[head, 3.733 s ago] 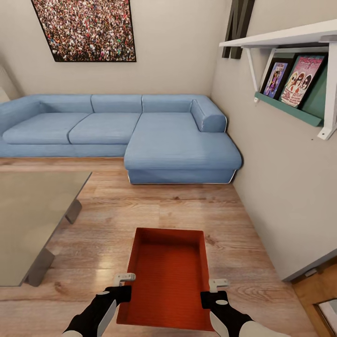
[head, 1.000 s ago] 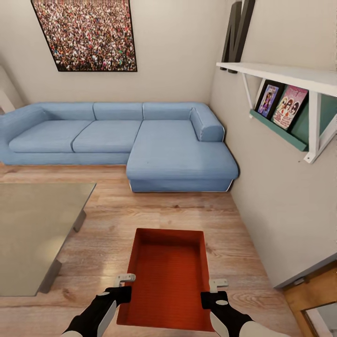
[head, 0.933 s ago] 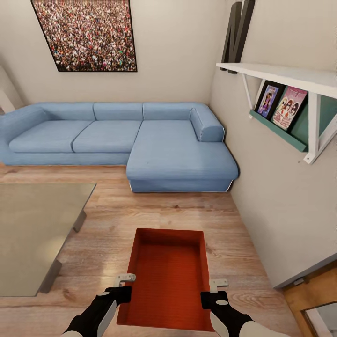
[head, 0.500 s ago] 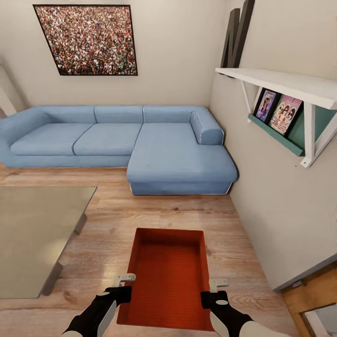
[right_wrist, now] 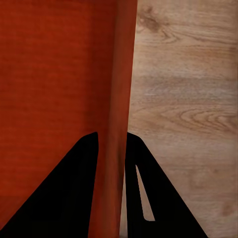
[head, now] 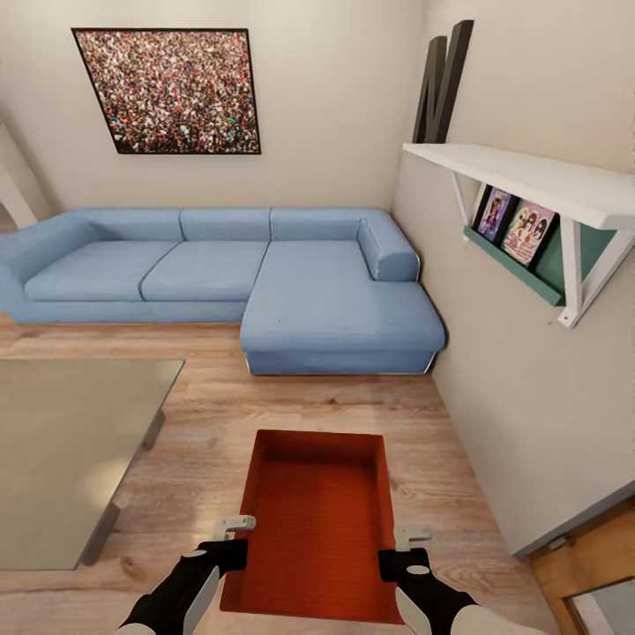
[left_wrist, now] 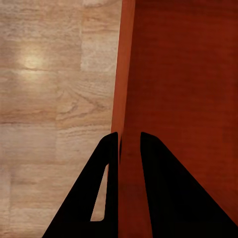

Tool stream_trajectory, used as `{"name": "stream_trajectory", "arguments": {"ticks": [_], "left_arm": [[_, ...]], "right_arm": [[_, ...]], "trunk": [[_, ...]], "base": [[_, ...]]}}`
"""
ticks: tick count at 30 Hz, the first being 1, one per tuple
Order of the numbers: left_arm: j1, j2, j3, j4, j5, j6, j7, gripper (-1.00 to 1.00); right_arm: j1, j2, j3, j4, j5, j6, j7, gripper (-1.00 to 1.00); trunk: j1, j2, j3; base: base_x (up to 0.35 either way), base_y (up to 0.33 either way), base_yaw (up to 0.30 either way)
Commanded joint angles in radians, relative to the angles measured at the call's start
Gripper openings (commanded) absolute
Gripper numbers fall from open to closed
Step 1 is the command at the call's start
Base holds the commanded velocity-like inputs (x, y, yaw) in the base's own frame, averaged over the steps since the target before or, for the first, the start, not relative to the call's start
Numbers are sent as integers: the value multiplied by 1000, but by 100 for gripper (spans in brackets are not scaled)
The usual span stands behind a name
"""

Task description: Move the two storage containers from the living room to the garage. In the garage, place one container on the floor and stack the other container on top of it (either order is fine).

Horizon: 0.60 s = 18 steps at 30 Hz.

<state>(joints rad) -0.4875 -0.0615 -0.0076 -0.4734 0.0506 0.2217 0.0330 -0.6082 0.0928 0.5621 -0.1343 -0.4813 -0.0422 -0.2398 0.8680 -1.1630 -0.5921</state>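
One orange-red storage container (head: 322, 520) hangs in front of me above the living room's wood planks, open side up and with nothing in it. My left gripper (head: 231, 540) is shut on its left wall (left_wrist: 126, 99), one finger on each side of the wall. On the opposite side my right gripper (head: 401, 549) is shut on the right wall (right_wrist: 121, 99) in the same way. The wood floor (left_wrist: 49, 99) shows beneath the container in both wrist views.
A blue sectional sofa (head: 265, 278) stands ahead against the far wall. The glass coffee table (head: 62, 450) is at my left. At my right runs a cream wall with a white shelf (head: 529, 181), and a wooden door edge (head: 586, 564) lies at the lower right.
The whole head picture has shifted: the sofa, picture and shelf sit lower and smaller, so the camera has risen. The container and both grippers keep the same place in view.
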Motion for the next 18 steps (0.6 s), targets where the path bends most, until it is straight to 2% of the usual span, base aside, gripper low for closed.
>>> {"name": "stream_trajectory", "arguments": {"ticks": [1,18], "left_arm": [[0,2,-11,-5,-6,5,11,-100],[0,2,-11,-5,-6,5,10,-100]], "right_arm": [[-1,0,18,22,-28,-4,-4,-100],[-1,1,18,22,-27,-4,-6,-100]], "trunk": [[-4,7,4],[-69,126,83]], "base": [[0,0,0],[0,0,0]]}}
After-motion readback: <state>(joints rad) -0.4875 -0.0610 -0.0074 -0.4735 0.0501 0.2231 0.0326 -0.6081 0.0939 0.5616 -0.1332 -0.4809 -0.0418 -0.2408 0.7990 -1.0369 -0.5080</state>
